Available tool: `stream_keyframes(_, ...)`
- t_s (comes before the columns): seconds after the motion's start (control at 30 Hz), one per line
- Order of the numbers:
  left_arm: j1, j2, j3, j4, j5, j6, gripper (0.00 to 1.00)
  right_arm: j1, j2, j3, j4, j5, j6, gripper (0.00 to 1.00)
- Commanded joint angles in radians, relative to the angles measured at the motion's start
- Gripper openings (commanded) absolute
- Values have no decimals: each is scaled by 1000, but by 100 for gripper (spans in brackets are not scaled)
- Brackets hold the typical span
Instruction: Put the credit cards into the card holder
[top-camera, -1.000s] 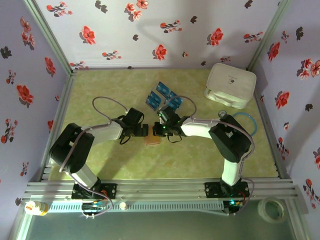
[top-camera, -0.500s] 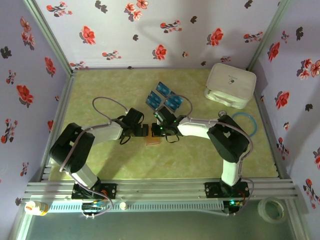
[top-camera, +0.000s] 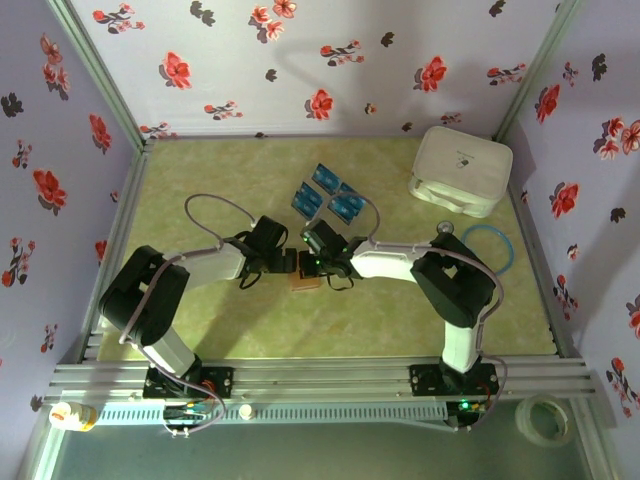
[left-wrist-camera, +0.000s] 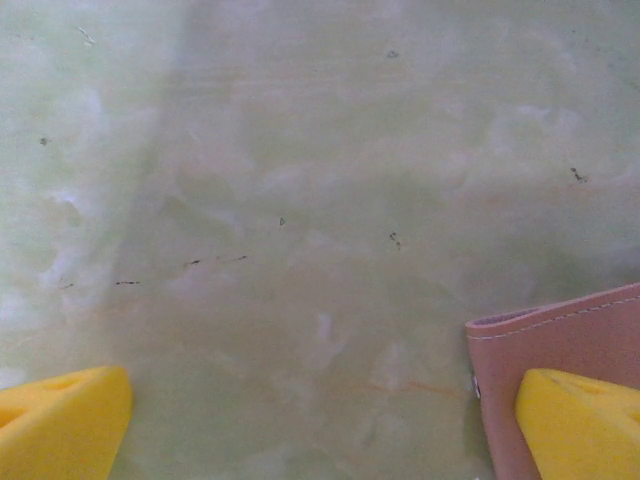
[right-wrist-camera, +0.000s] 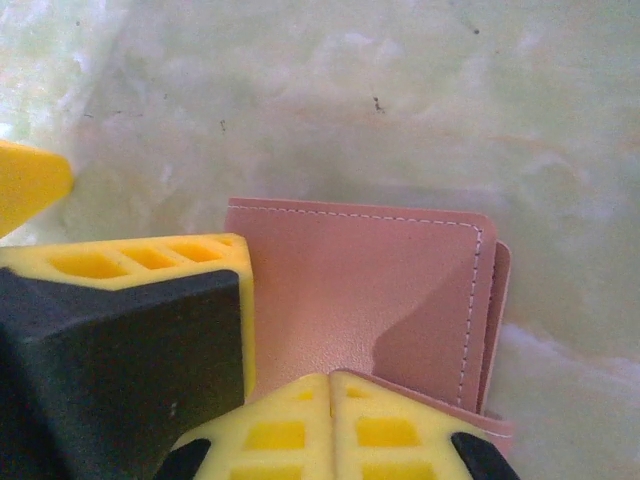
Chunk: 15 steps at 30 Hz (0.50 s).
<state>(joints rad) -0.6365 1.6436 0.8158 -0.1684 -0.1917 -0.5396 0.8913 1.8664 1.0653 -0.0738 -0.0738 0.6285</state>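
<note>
The left hand (left-wrist-camera: 320, 428) is spread wide, one yellow fingertip (left-wrist-camera: 580, 425) overlapping the card holder (left-wrist-camera: 555, 335).

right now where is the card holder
In the top view the card holder lies flat at centre, right where the left hand and right hand meet, on the near side of the credit cards.
</note>
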Motion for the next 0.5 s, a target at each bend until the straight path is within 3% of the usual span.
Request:
stream_keyframes(0.0, 3, 33, -10, -3, -1, 15, 100, 33, 102, -80, -173, -38, 13, 0)
stream_keyframes(0.1, 3, 30, -4, -8, -2, 17, 100, 32, 91, -64, -167, -52, 17, 0)
stream_keyframes(0.27, 10, 12, 23, -24, -8, 17, 100, 32, 48, -14, -173, -67, 13, 27)
stream_keyframes(0.47, 84, -24, 108, -47, -9, 10, 100, 31, 11, 124, -202, -81, -17, 46)
